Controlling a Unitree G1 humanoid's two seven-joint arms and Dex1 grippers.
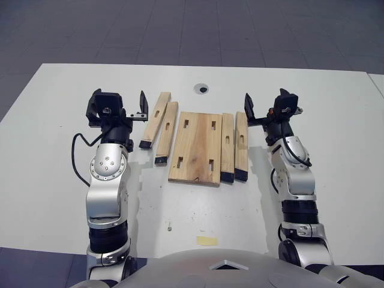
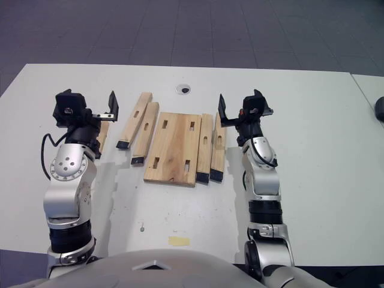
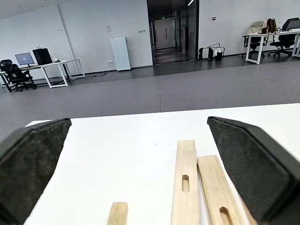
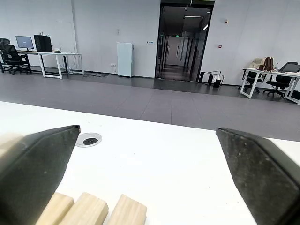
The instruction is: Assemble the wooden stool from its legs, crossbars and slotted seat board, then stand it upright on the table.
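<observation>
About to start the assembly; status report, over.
Left gripper open, empty; right gripper open, empty. Seat board flat on table, slotted pieces flanking it, nothing joined. Nothing blocking the parts.

Bright, even overhead light washes the white counter [image 1: 324, 120] almost to glare against the dark floor [image 1: 180, 30] beyond its far edge. The seat board [image 1: 195, 147] throws only a thin, soft shadow along its near edge. In the wrist views, ceiling strips [image 4: 194, 16] glow inside the doorway [image 4: 180, 42], and the floor carries pale reflections.
</observation>
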